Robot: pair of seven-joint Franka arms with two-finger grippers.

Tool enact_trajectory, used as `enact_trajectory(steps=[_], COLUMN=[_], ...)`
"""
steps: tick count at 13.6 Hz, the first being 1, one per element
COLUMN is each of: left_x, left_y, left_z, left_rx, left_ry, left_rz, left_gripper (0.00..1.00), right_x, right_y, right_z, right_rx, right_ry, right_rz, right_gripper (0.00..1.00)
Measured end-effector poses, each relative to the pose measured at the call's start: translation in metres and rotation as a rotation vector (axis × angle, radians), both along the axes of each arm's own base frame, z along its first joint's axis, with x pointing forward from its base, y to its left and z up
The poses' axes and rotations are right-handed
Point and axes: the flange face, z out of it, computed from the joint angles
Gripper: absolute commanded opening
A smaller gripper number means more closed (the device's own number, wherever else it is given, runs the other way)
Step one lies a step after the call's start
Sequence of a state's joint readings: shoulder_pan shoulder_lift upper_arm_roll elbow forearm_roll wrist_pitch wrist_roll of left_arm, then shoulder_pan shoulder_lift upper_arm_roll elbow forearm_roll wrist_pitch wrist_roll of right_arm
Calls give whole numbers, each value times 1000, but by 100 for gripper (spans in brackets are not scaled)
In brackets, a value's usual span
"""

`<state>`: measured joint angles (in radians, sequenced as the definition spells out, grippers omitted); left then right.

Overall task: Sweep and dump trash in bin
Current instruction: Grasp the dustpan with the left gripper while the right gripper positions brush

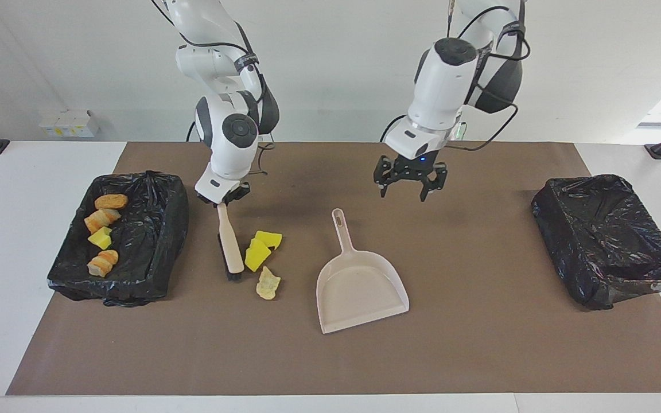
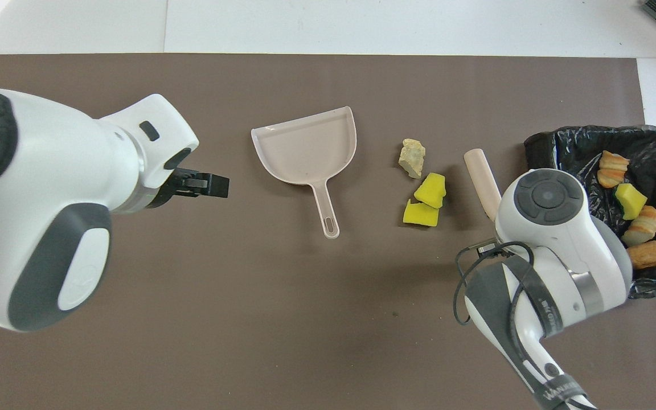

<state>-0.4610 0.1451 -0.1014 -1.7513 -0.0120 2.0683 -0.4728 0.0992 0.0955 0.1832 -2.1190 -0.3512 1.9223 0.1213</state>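
Right hand (image 1: 222,200) clenched on the top of the beige brush (image 1: 230,248), low over the brown mat. Brush tilted, black bristles down on the mat, just beside two yellow sponge blocks (image 1: 261,248). A pale chip (image 1: 267,283) close by those blocks, a bit farther from the robots. Nothing between this loose trash and the dustpan (image 1: 359,285), only bare mat. Dustpan flat on the mat near the middle, handle pointing toward the robots. Left hand (image 1: 409,182) up in the air, fingers spread wide, holding nothing, over the mat just beside the dustpan handle. A black-lined bin (image 1: 152,241) at the right arm's end of the tabletop (image 1: 20,241), close beside the brush, with bread rolls (image 1: 111,201) and a sponge piece inside. Another black bin (image 1: 606,241) at the left arm's end, well apart from everything else.
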Motion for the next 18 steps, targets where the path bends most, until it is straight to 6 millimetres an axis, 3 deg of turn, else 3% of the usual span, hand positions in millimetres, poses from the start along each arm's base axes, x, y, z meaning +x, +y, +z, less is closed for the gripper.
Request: enact_trajectory(steps=[2,4,8,11,13,15,16,18], left_x=[-6,-12,-25,-32,-29,-24,-23,-22], left_y=[-40,-64,-96,-118,-118,-115,-115,-115], left_z=[-38,-67,-107,-142,-148,-144,-142,-142], left_rx=[-6,-3,34,61,59,54,51,49], left_ry=[1,15,1,-43,-47,-54,-57,-57], left_rz=[87,156,216,248,261,272,275,279], left_gripper=[100,100,100,100,100,82,72,61], right_x=[-4,-10,-24,-18,-10,-6,-4,2], right_y=[14,31,67,68,61,56,54,38], right_z=[-8,-15,-20,-7,17,36,40,39], right_rx=[-4,7,96,126,117,112,113,112], right_ry=[20,40,63,59,67,65,60,59], right_rz=[26,47,-47,-135,-160,-176,-182,-203], right_gripper=[0,0,0,0,0,0,0,0])
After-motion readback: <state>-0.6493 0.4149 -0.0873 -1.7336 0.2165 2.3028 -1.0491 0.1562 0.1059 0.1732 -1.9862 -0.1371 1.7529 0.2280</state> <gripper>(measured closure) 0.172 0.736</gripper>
